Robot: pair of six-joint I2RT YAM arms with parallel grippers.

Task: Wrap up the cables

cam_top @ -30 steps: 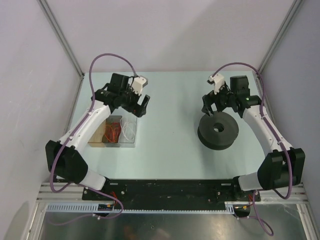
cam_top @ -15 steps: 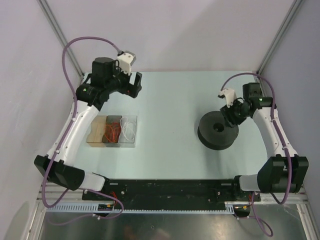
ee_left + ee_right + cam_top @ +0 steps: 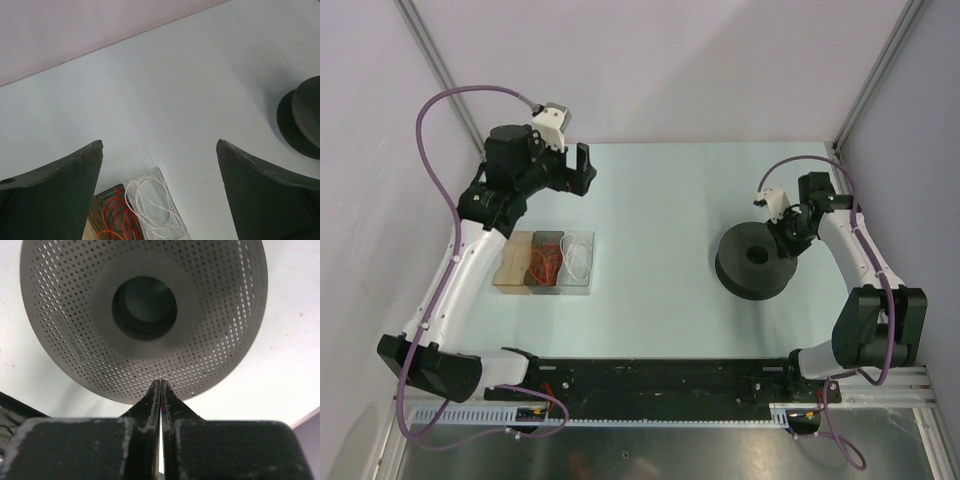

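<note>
Pale table [image 3: 660,200] bears tray [image 3: 593,272], cables [image 3: 577,258] and spool [image 3: 745,277]; left claw [image 3: 160,144] gapes, right claw [image 3: 160,383] pinched together.

The left gripper [image 3: 581,171] drew away from the tray [image 3: 560,292]; the right gripper [image 3: 789,240], seemingly closed, reached the spool [image 3: 748,278].

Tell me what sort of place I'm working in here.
Probably a lab robot test cell: plain panel walls on metal framing enclose a pale table, holding a black spool and a clear tray of coiled cables.
</note>
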